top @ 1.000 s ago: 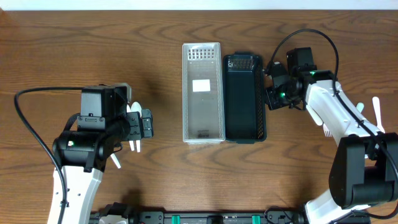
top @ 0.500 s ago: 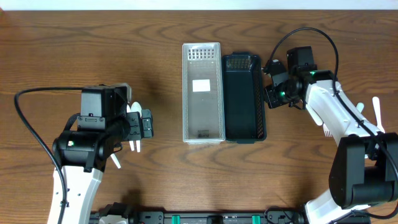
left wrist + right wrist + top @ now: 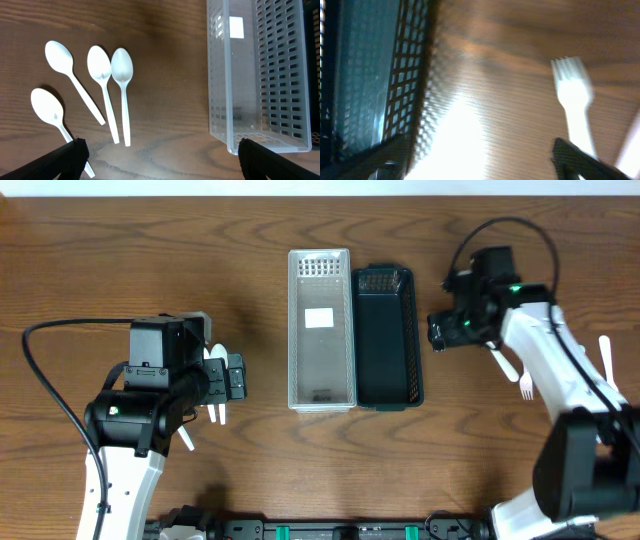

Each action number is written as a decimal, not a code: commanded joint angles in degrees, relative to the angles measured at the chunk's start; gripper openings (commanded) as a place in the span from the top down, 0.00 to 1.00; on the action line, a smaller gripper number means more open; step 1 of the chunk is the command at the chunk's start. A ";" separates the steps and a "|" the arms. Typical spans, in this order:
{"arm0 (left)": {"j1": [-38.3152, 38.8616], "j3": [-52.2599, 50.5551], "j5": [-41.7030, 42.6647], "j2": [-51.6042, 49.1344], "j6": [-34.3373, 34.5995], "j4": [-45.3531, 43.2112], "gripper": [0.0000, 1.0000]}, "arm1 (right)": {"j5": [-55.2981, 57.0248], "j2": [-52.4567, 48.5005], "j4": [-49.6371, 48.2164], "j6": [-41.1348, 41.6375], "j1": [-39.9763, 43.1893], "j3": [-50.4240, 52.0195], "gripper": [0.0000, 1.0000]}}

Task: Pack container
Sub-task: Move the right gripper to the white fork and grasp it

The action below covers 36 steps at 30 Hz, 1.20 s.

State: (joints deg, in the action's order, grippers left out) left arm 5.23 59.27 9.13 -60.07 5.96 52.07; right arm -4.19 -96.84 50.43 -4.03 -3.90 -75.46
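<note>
A clear perforated container and a black mesh container lie side by side at mid-table, both empty apart from a white label in the clear one. Several white plastic spoons lie on the wood under my left arm. My left gripper hangs open above the table between the spoons and the clear container, holding nothing. My right gripper is open just right of the black container, not touching it. A white fork lies beside it.
Another white fork lies near the table's right edge. Bare wood separates the spoons from the containers. The right wrist view is blurred, with a bright glare on the table.
My right gripper has opened and drawn back to the right from the black container's rim. Both containers have slid slightly left. The left arm has not moved.
</note>
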 commanded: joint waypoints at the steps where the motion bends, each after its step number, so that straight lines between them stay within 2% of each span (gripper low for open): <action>1: -0.28 1.20 0.74 1.16 -0.94 -0.15 0.02 | 4.15 8.50 3.96 2.29 1.79 -5.57 0.01; 7: -0.28 1.20 0.74 2.29 -0.94 -0.02 0.02 | 4.98 18.93 9.55 2.29 3.23 -7.17 0.01; 11: -0.28 1.20 0.74 2.49 -0.94 0.37 0.02 | 7.41 19.58 9.31 1.09 6.64 -7.17 0.01; 17: -0.28 1.20 0.74 2.49 -0.94 0.59 0.02 | 4.83 11.98 7.21 -9.53 12.61 -7.91 0.01; 23: -0.28 1.20 0.74 2.49 -0.94 0.61 0.02 | 3.93 1.49 5.14 -17.27 13.20 -9.05 0.01; 28: -0.28 1.20 0.74 2.49 -0.94 0.59 0.02 | 3.69 -7.56 4.07 -20.15 13.16 -9.05 0.02; 36: -0.28 1.20 0.74 2.49 -0.94 0.59 0.02 | 2.60 -18.27 1.81 -20.28 12.41 -9.05 0.01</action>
State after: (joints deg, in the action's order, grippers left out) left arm 5.23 59.27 9.13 -58.00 5.93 52.51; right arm -0.51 -113.34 52.75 -23.05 9.06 -83.50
